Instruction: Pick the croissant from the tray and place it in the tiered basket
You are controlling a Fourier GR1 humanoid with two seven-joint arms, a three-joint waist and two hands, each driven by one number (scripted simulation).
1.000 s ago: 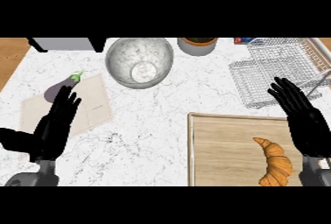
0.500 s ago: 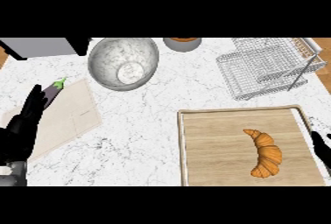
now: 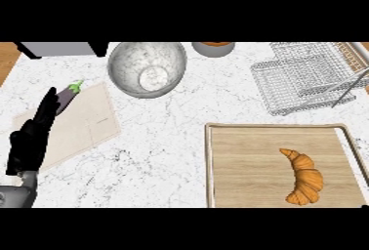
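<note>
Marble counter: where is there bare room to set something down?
Bare marble lies between the beige cutting board and the wooden tray, below the glass bowl. The wire tiered basket crowds the top right; the orange croissant occupies the tray's right.

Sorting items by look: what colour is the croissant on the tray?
Golden orange-brown croissant, seen best in the head view.

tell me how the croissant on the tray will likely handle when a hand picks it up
The croissant is probably light for its size and crushable, given its puffed, ridged body. Its curved shape lies flat on the wooden tray, so it seems unlikely to roll. The tapered ends may break off if pinched; gripping the thick middle looks safer.
</note>
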